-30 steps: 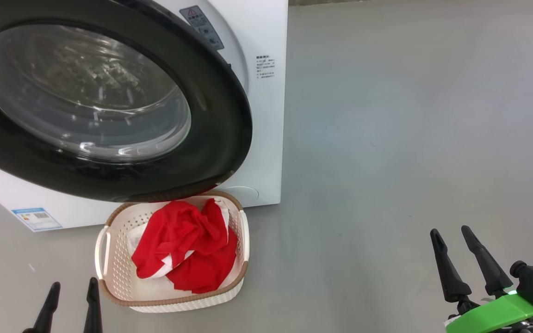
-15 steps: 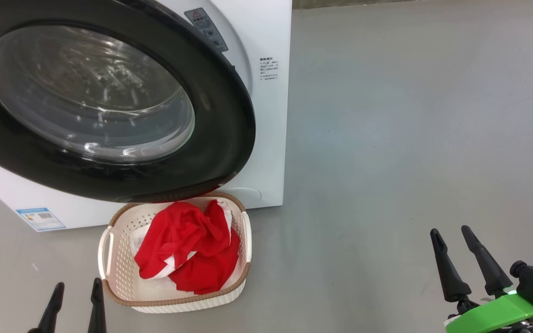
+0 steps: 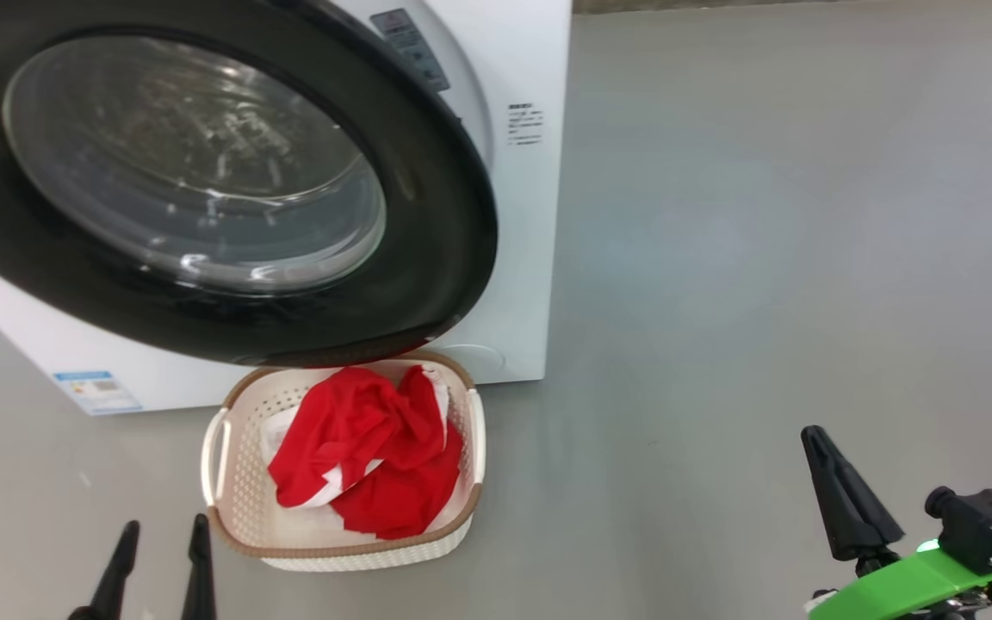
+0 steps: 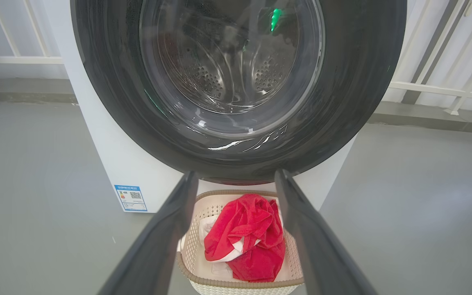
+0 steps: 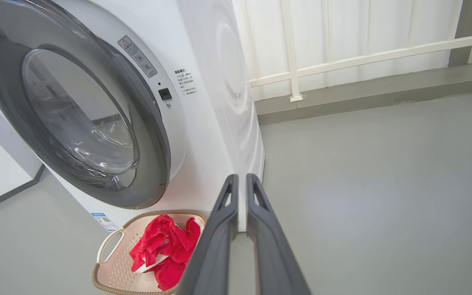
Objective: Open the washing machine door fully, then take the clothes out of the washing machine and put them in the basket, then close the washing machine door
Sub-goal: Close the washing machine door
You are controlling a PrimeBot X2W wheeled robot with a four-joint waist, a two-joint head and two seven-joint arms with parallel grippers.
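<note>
The washing machine door [image 3: 427,284] with its black rim and glass bowl covers the front of the white washing machine [image 3: 530,215], its right edge standing slightly off the face. Through the glass, the left wrist view shows the steel drum [image 4: 223,78]. Below the door, the basket [image 3: 350,548] sits on the floor with the red and white clothes [image 3: 375,448] in it. My left gripper [image 3: 163,538] is open just left of the basket, empty. My right gripper [image 3: 813,437] is shut on nothing at the lower right, far from the basket. The right wrist view shows the fingers [image 5: 219,229] pressed together.
A blue sticker [image 3: 96,389] marks the machine's lower left corner. Open grey floor [image 3: 763,258] stretches to the right of the machine. A white railing [image 5: 363,57] and a raised kerb run behind the machine.
My right gripper has gone from open to shut, holding nothing. The head camera has turned, so the whole picture has slid right. The left gripper stays open.
</note>
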